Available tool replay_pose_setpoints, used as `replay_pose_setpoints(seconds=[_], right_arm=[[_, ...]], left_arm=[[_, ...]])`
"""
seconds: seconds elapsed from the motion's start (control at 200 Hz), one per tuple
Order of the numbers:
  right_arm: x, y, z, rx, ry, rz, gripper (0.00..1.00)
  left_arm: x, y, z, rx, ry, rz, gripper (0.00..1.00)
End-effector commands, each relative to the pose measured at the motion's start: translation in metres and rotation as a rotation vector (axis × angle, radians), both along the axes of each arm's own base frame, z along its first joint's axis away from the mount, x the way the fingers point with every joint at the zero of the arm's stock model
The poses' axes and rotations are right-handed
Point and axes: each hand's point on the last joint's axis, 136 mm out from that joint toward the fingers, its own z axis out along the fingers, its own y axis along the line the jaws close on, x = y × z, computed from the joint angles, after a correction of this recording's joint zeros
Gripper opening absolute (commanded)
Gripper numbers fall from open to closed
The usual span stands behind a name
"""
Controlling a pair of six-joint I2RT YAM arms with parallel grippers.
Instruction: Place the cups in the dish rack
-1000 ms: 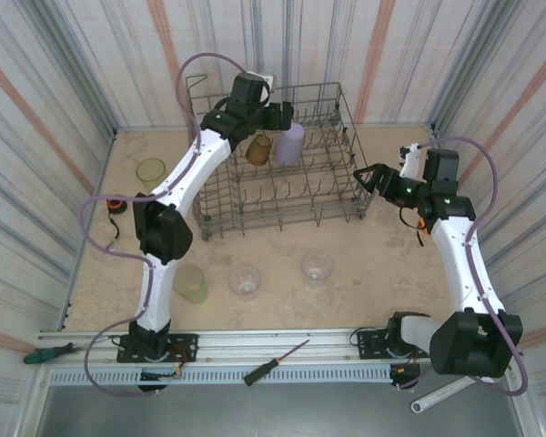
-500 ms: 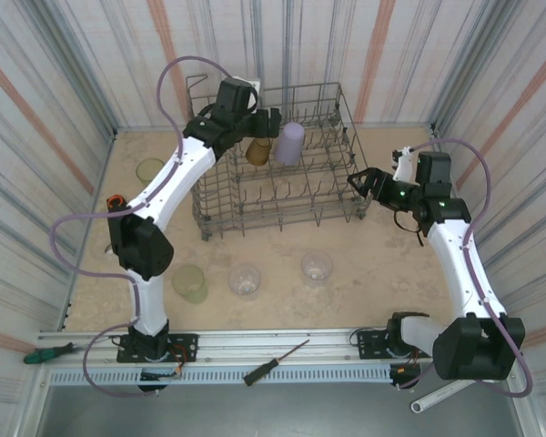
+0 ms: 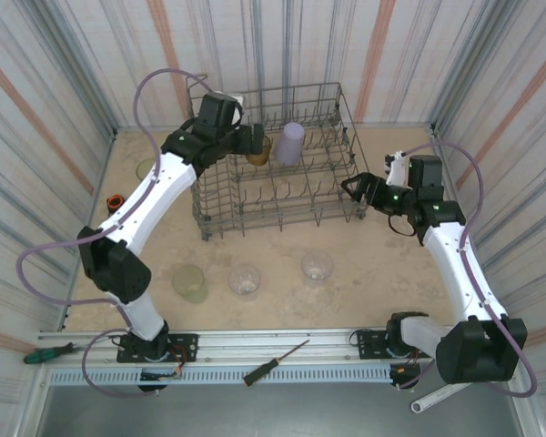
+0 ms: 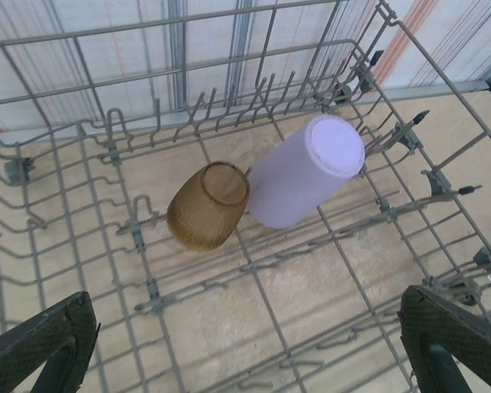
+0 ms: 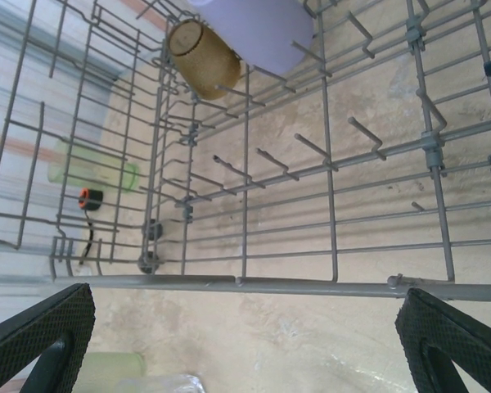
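You are looking down on a table walled in by striped panels. The dish rack sits toward the far edge, roughly centred. In its far middle part, an amber cup and a lilac cup lean among the upright prongs, touching each other. The lilac one has its closed base uppermost.

Your left gripper hovers over the rack above these two, jaws spread wide and holding nothing. Your right gripper is just outside the rack's near right corner, jaws also wide apart and empty. The rack's raised wire side stands between it and the inside.

Four cups are on the bare table. A yellow-green cup, a clear cup and a second clear cup stand in a loose row between the rack and the near edge. Another yellow-green cup is near the left edge beside the rack, partly hidden by the left arm reaching over it.

An orange-and-black ring lies near the left edge, closer to you. On the metal rail along the near edge lie a dark screwdriver and, at the near left corner, a green-handled screwdriver.
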Motion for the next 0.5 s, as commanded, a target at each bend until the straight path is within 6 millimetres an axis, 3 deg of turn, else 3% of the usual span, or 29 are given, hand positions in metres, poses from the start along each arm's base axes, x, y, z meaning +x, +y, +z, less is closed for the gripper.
replay_pose_setpoints(seconds=[0.0, 0.276, 0.496], right_arm=[[-0.004, 0.002, 0.006, 0.001, -0.021, -0.008, 0.99], [-0.014, 0.006, 0.003, 0.001, -0.021, -0.01, 0.99], [-0.027, 0.007, -0.005, 0.002, -0.006, -0.017, 0.99]], left_arm=[[-0.022, 0.025, 0.01, 0.009, 0.013, 0.056, 0.99], [-0.065, 0.053, 0.005, 0.002, 0.055, 0.102, 0.99], [-0.096, 0.064, -0.007, -0.015, 0.113, 0.123, 0.99]])
